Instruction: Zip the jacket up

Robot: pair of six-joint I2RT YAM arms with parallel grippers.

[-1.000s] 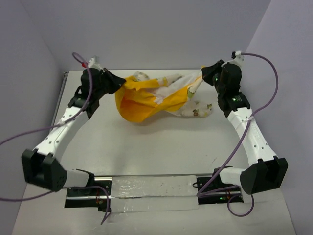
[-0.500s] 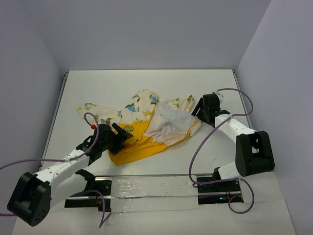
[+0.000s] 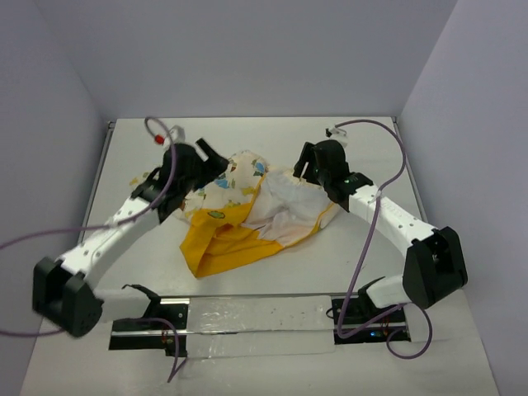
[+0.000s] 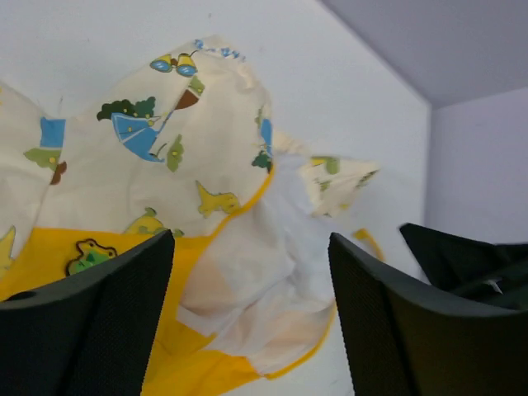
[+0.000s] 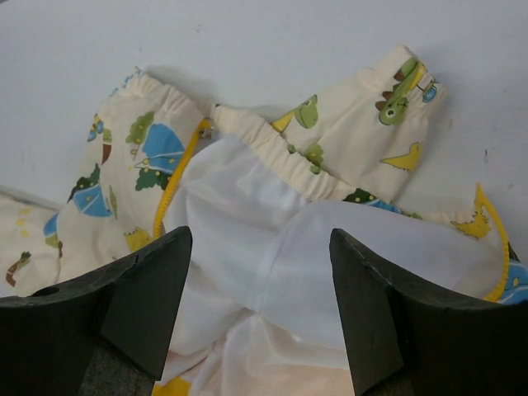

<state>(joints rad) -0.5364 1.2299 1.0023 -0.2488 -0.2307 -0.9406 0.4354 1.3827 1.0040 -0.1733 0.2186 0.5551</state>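
White table (image 3: 346, 256) sitting between grey walls (image 3: 247, 58), left gripper (image 3: 212, 158) hovering at ten o'clock, jaws spread wide and gripping nothing, jacket (image 3: 247, 219) lying crumpled at centre, white lining showing, right gripper (image 3: 304, 163) hanging at two o'clock, likewise spread and empty

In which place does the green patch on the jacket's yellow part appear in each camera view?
Top external: the green patch lies left of centre, at the top of the yellow panel.
Left wrist: the patch is at the lower left.
Right wrist: not in view.
Shared landmark: the white lining, visible in all three.
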